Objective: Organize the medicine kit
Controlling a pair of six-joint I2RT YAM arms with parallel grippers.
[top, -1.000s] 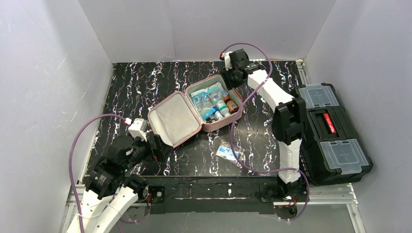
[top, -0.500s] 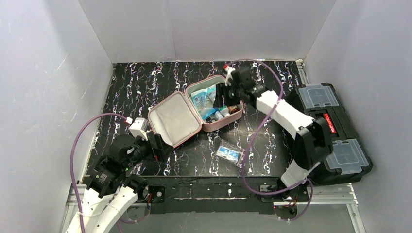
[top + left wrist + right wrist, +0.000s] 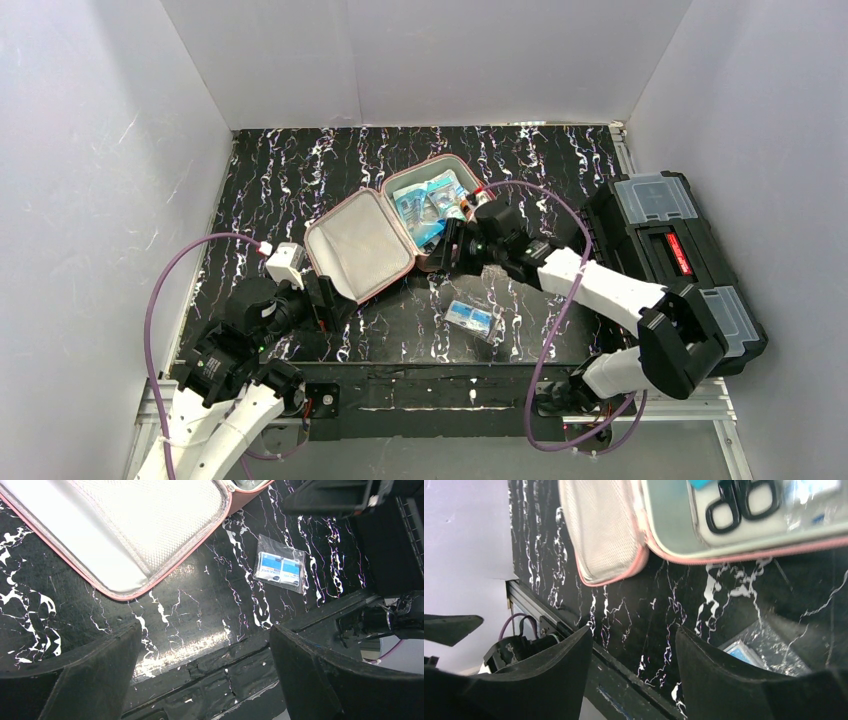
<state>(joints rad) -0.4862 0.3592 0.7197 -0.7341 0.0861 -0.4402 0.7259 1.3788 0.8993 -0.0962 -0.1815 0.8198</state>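
Observation:
The pink medicine kit (image 3: 348, 286) lies open mid-table, with its grey-lined lid (image 3: 358, 245) at the left and its base (image 3: 433, 262) holding blue packets and small bottles. My right gripper (image 3: 447, 248) is open and empty, at the base's front edge. Its wrist view shows the kit's pink rim (image 3: 744, 555), black scissors (image 3: 744, 500) inside it, and open fingers (image 3: 719, 675). A clear packet with blue sachets (image 3: 470, 318) lies on the table in front of the kit and shows in the left wrist view (image 3: 280, 570). My left gripper (image 3: 325, 300) is open and empty by the lid's front corner (image 3: 135, 525).
A black toolbox with clear compartments (image 3: 670, 250) stands along the right edge, close to the right arm's elbow. White walls close in the back and both sides. The table's front rail (image 3: 225, 680) runs under my left gripper.
My right gripper has swung from behind the kit, over its base, to the base's front edge. The left arm and the packet have not moved.

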